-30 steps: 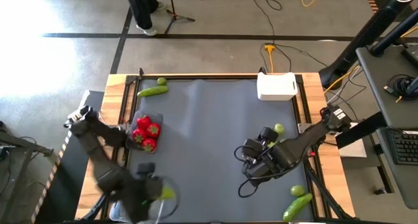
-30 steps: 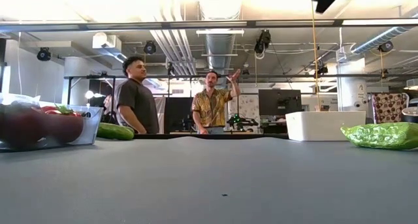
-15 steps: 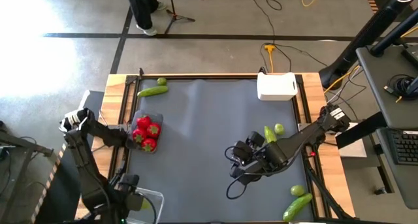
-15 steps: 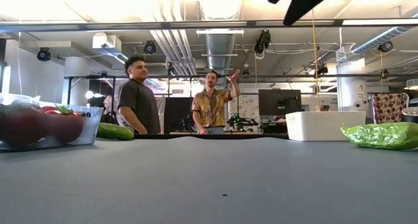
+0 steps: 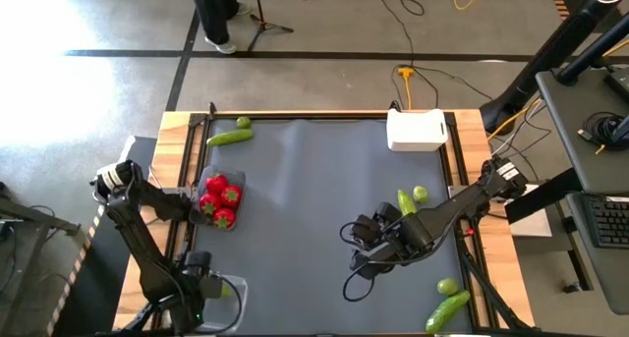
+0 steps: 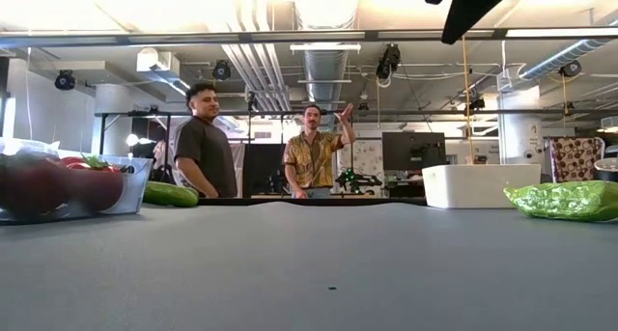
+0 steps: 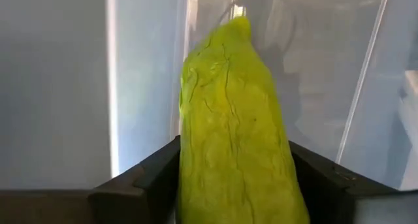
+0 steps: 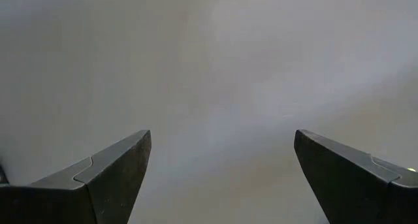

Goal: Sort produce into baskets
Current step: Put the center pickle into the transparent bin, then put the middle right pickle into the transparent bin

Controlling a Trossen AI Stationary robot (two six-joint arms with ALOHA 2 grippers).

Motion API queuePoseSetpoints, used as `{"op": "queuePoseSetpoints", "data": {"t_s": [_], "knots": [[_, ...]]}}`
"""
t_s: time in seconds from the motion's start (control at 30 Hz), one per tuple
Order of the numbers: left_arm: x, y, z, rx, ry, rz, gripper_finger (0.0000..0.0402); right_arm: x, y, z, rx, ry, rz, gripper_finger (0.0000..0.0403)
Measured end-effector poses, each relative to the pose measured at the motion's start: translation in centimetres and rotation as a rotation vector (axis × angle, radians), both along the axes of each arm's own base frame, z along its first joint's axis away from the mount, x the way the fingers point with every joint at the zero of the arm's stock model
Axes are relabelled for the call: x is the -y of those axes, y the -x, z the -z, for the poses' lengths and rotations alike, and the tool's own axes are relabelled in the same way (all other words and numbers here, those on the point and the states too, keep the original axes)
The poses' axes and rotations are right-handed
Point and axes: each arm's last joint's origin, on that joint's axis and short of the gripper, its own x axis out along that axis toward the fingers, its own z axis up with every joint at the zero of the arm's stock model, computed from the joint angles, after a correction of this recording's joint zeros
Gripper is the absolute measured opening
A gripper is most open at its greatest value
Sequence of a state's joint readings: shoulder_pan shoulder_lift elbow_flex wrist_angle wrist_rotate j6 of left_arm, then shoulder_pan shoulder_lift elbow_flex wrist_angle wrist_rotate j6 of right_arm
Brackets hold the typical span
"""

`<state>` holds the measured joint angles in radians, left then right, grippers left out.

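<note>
My left gripper (image 5: 208,290) is at the table's near left corner, over a clear plastic tub (image 5: 232,300), shut on a long green cucumber-like piece (image 7: 232,126). My right gripper (image 5: 357,249) hangs open and empty above the grey mat (image 8: 215,67), right of the middle. A second clear tub (image 5: 218,201) at the left edge holds round red pieces (image 6: 58,184). An opaque white box (image 5: 417,131) stands at the far right. Loose cucumbers (image 5: 231,137) (image 5: 405,201) (image 5: 447,309) and lime-green balls (image 5: 243,123) (image 5: 421,193) (image 5: 447,288) lie on the mat. My left gripper pinches the cucumber-like piece by its two sides (image 7: 192,178) between its two fingers (image 7: 153,175). The piece runs along the fingers and sticks out past them. Its free end (image 7: 240,25) points into the clear tub. Whether it touches the tub, I cannot tell.
Black rails (image 5: 187,131) frame the mat. The middle of the mat (image 6: 328,263) is bare. Two people (image 6: 203,143) (image 6: 314,152) stand in the room beyond the far edge. A desk with gear (image 5: 600,180) stands to the right of the table.
My left gripper has gone down and a little toward the table's left edge with the cucumber-like piece, and now stands over the clear tub. My right gripper has gone a little toward the table's left edge, still open.
</note>
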<state>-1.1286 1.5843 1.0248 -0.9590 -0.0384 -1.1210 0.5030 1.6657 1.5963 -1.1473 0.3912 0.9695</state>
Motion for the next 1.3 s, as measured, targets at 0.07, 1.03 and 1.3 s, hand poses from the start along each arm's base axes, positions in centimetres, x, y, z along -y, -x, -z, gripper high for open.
{"op": "queuePoseSetpoints", "data": {"t_s": [0.07, 1.03, 1.3], "knots": [[-0.2, 0.1, 0.1, -0.015, 0.004, -0.033, 0.0216, 0.0, 0.0, 0.0, 0.0, 0.0, 0.0, 0.037], [-2.1, -1.7, -14.7, 0.991, -0.063, -0.311, 0.0239, 13.7, 6.1, 10.7, -0.731, -0.292, 0.541, 0.0359], [-1.6, -3.4, -14.4, 1.109, -0.133, -0.328, 0.0231, 14.4, 6.7, 13.5, -0.663, -0.323, 0.526, 0.0309]]}}
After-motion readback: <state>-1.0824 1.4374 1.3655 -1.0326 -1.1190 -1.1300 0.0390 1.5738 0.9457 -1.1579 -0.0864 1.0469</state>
